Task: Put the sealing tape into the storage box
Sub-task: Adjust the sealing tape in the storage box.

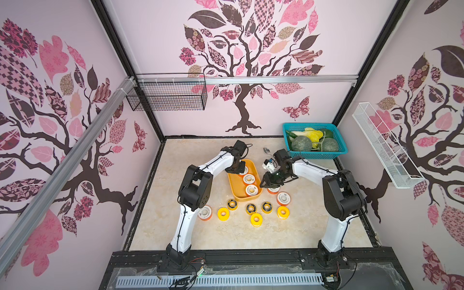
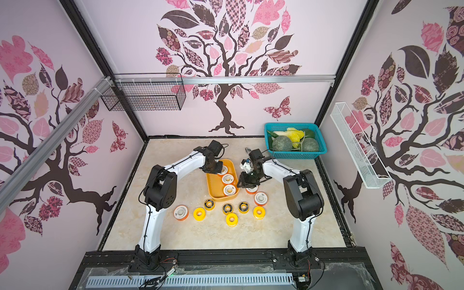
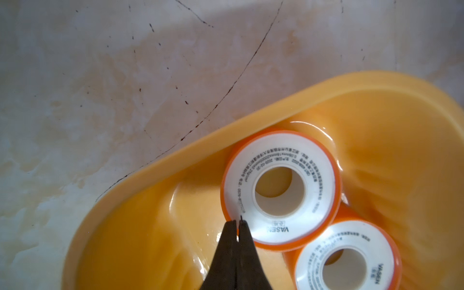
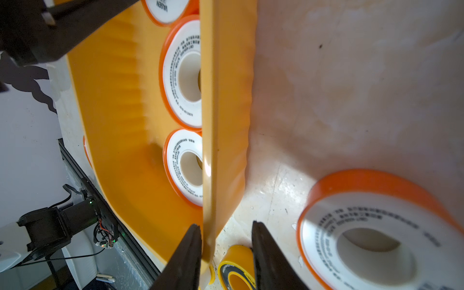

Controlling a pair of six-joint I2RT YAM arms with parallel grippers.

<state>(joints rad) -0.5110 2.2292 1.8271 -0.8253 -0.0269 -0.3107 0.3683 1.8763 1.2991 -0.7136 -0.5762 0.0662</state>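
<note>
We are looking down on a cream, marble-patterned tabletop (image 1: 226, 233) where two white-and-black robot arms are working over a shallow yellow-orange plastic storage box (image 1: 234, 187) with rounded corners, lying near the middle. The left arm (image 1: 213, 162) is leaning over the box's far end. The right arm (image 1: 313, 173) is dipping beside its right-hand wall.

Three orange spools with white labelled faces (image 1: 251, 190) are lying flat in a row inside the box, along its right side. We are counting nine rolls of sealing tape outside it. Three more orange ones are on the table, one near the left arm (image 1: 204, 212), one to the right (image 1: 283, 198) and one half hidden under the right arm's wrist (image 1: 273, 190). Three all-yellow spools (image 1: 256, 219) and three black spools with yellow rings (image 1: 250, 208) are scattered just in front of the box. By our judgement the job is about a quarter done, and the bare strip along the box's left side is waiting for the rest.

The left gripper (image 3: 238, 222) is pressing its fingers together on nothing, tips at the rim of the farthest roll in the box. The right gripper (image 4: 224, 224) is straddling the box's wall with jaws partly apart, one finger close against it inside, the other standing clear outside, gripping nothing as far as we are seeing.
</note>
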